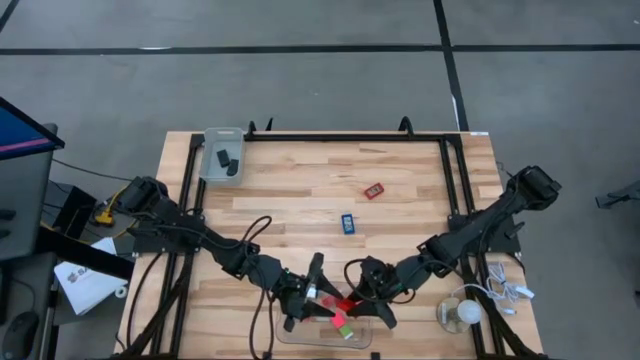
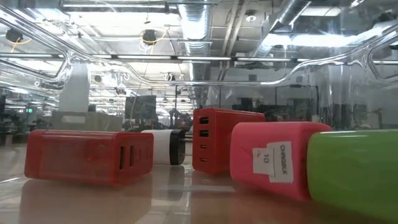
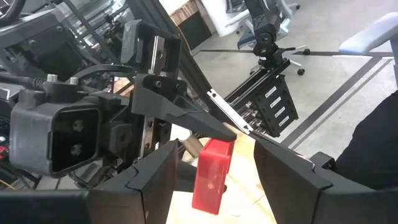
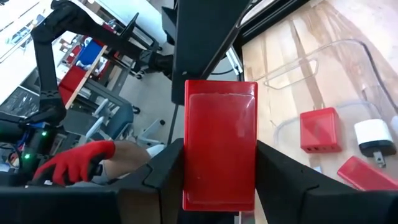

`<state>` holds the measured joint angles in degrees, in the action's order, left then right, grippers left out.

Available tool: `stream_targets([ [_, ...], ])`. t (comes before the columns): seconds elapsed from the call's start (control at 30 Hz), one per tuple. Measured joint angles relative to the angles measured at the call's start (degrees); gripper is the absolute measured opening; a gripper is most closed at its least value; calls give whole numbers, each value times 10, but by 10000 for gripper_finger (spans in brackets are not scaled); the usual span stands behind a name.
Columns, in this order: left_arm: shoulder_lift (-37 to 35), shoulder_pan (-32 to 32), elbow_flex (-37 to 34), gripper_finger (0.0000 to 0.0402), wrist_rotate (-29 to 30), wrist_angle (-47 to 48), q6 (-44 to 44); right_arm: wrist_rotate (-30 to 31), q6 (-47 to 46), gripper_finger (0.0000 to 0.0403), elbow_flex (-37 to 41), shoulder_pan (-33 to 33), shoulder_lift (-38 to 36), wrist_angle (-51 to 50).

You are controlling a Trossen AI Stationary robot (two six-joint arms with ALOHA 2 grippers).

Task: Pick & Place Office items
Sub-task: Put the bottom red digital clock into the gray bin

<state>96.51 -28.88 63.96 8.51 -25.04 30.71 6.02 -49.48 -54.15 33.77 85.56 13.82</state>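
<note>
A red rectangular block (image 1: 345, 303) hangs above the table's near edge, between my two grippers. My right gripper (image 4: 221, 155) is shut on it. My left gripper (image 3: 216, 149) faces it from the other side, open, with a finger (image 3: 155, 180) on either side of the block's free end and a gap showing on both sides. Just below lies a clear tray (image 1: 285, 335) holding red blocks (image 2: 87, 155), a white and black piece (image 2: 163, 146), a pink piece (image 2: 273, 158) and a green one (image 2: 354, 171). A small red item (image 1: 374, 190) and a blue one (image 1: 347, 222) lie flat on the wood. My right gripper pinches the red block between its two fingers by its two narrow long sides (image 4: 186, 168), at the end nearest the wrist. The fingers come nearly level from the table's right and lie along the block. The block is clear of the table, and its free end (image 4: 221, 93) sticks out toward my left gripper.
A second clear tray (image 1: 222, 160) with two flat black pieces stands at the far left corner. A white bulb-like object (image 1: 458, 315) with its cable lies near the right edge. A hand in a red glove (image 4: 74, 162) shows beyond the table. Bare wood lies in the table's middle.
</note>
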Motion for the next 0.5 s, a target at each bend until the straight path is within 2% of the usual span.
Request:
stream_targets([
  [0.37,0,4,0,208,0,0,-13,-18,15,164,0,-17,0,19],
  [0.5,0,7,0,196,0,0,-14,-19,17,164,0,-17,-1,17],
])
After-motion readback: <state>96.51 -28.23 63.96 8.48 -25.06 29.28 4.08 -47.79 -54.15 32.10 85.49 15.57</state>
